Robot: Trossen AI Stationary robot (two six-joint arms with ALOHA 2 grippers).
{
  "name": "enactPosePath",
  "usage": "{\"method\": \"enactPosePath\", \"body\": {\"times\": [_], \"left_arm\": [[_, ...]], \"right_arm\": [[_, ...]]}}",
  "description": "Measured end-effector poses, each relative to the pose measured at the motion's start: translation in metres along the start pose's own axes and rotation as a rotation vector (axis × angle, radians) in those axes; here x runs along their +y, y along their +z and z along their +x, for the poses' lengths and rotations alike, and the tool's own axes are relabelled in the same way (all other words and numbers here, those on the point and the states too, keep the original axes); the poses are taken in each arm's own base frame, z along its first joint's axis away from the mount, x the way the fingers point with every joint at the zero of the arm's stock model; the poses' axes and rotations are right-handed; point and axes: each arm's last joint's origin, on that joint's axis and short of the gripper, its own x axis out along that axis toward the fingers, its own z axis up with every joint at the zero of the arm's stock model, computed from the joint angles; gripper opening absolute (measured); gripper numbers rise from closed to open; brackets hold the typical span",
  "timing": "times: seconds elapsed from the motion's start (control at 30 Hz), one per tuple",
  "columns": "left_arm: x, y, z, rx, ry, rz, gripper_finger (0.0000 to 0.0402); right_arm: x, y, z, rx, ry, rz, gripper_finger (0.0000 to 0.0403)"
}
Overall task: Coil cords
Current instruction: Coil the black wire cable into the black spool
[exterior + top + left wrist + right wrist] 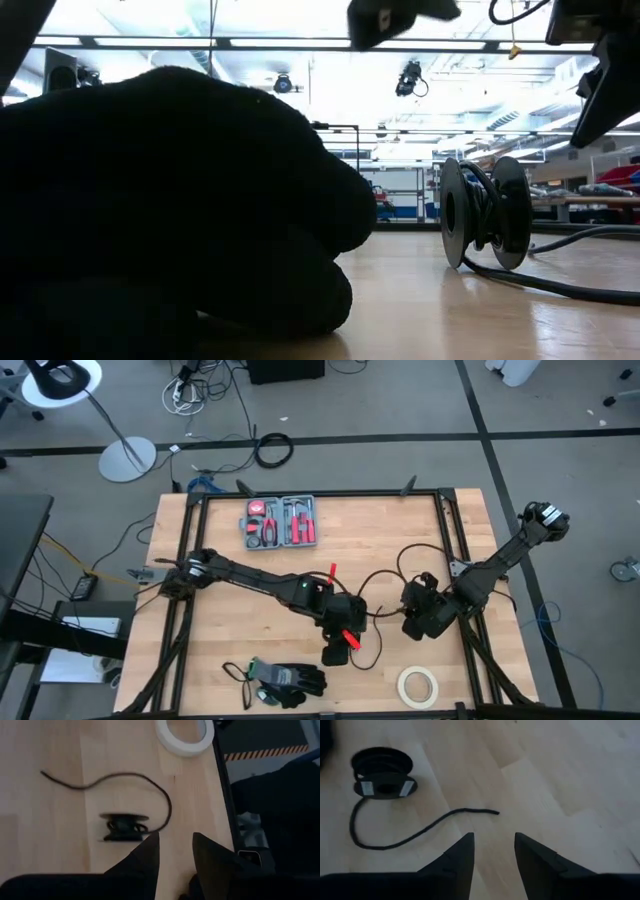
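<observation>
Your thin black cord (382, 772), wound on a small black spool, stands on edge on the wooden table (560, 765), tail loose. Left gripper (175, 850) and right gripper (493, 851) hover nearby, jaws parted, empty.

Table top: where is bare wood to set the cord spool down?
Free: the wood between the tool case and left arm, and the corner left of the gloves. Crowded: around the cord, between both pincers and the tape roll.

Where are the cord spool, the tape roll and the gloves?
cord spool (383, 774): right wrist view, on its upper flange.
tape roll (418, 685): high view, on its white ring.
gloves (290, 681): high view, on the palm.
</observation>
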Motion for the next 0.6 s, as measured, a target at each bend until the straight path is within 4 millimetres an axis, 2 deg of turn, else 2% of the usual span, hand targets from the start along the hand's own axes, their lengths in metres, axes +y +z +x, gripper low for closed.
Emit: {"method": "enactPosePath", "body": {"times": [0.2, 0.4, 0.5, 0.6], "left_arm": [[-0.003, 0.020, -0.011, 0.042, 0.085, 0.078, 0.0119], [-0.003, 0.014, 0.005, 0.104, 0.081, 0.120, 0.0119], [-0.009, 0.007, 0.011, 0.147, 0.052, 0.279, 0.0119], [-0.019, 0.005, 0.013, 0.154, 0.072, 0.521, 0.0119]], "right_arm": [[-0.002, 0.000, -0.002, -0.001, 0.005, -0.004, 0.0130], [-0.001, -0.002, -0.003, 0.005, 0.007, -0.019, 0.0132], [0.001, -0.004, -0.003, -0.001, 0.007, -0.029, 0.0131], [0.002, -0.004, -0.003, -0.021, 0.000, -0.034, 0.0131]]}}
